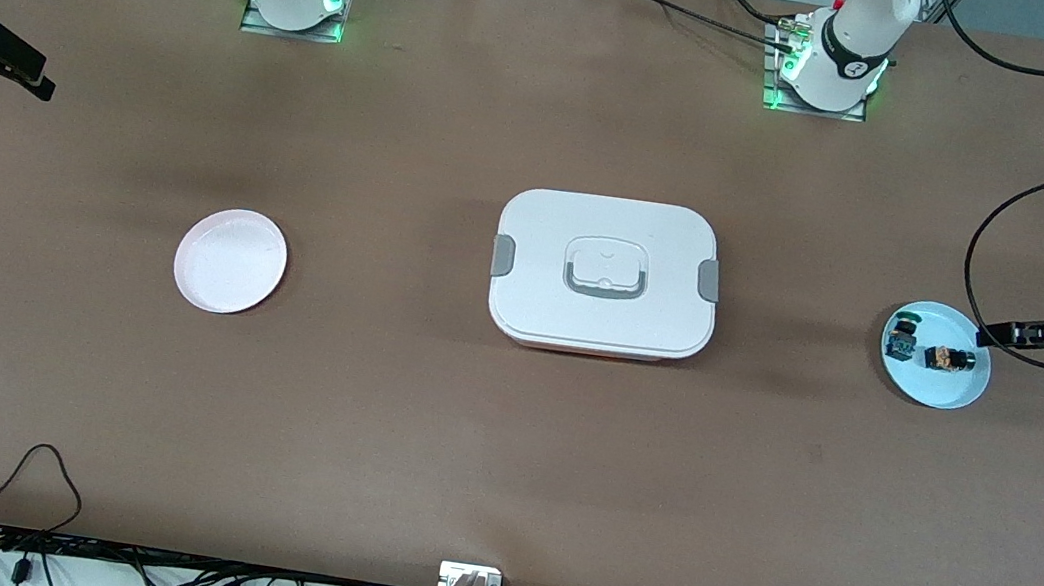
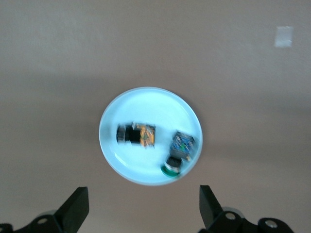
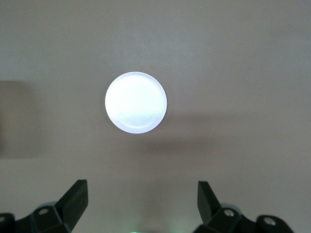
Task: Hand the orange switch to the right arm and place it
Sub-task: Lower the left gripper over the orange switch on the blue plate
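1. Tiny orange switch, black body [image 1: 943, 359] [image 2: 136, 134], lay on its side in round light-blue plate [image 1: 962, 394] [image 2: 146, 104], right edge of frame on brown worktop [image 1: 504, 432].
2. Green-capped blue switch [image 1: 901, 339] [image 2: 179, 151] lay beside it, same plate.
3. Left hand [image 2: 141, 211] hung over worktop just beside blue plate, fingers spread wide, empty.
4. Right hand [image 3: 141, 208] waited up at upper left of frame, fingers wide, empty.
5. Round white plate [image 1: 230, 260] [image 3: 136, 102] sat centre-left.
6. White lidded box, grey clips [image 1: 605, 274], sat mid-frame.
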Available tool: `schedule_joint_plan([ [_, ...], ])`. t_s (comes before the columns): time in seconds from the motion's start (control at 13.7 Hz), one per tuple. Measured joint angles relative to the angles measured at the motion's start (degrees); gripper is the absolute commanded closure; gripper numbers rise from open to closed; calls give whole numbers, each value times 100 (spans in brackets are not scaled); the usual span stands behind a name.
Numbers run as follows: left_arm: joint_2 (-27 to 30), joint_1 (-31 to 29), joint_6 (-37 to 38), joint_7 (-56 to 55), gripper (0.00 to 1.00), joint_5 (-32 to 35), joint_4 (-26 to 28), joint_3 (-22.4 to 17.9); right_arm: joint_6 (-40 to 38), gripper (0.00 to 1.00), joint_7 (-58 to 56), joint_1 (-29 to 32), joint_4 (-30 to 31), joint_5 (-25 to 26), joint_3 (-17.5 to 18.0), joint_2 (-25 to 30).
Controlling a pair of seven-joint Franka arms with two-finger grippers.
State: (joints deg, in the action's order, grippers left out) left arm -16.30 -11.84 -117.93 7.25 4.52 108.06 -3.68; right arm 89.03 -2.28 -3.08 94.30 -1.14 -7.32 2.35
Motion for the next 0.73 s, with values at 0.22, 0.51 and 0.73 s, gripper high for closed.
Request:
schedule_joint_plan([
  [0.22,-204,-267,-1500,537,0,2,690,-1,-5,0,0,0,0,0,0,0],
  [0.51,-649,-541,-3438,848,0,2,1502,1,-10,0,0,1,0,1,0,-2],
  [0.73,-834,-546,-3739,848,0,2,1662,37,-11,0,0,1,0,1,0,-3],
])
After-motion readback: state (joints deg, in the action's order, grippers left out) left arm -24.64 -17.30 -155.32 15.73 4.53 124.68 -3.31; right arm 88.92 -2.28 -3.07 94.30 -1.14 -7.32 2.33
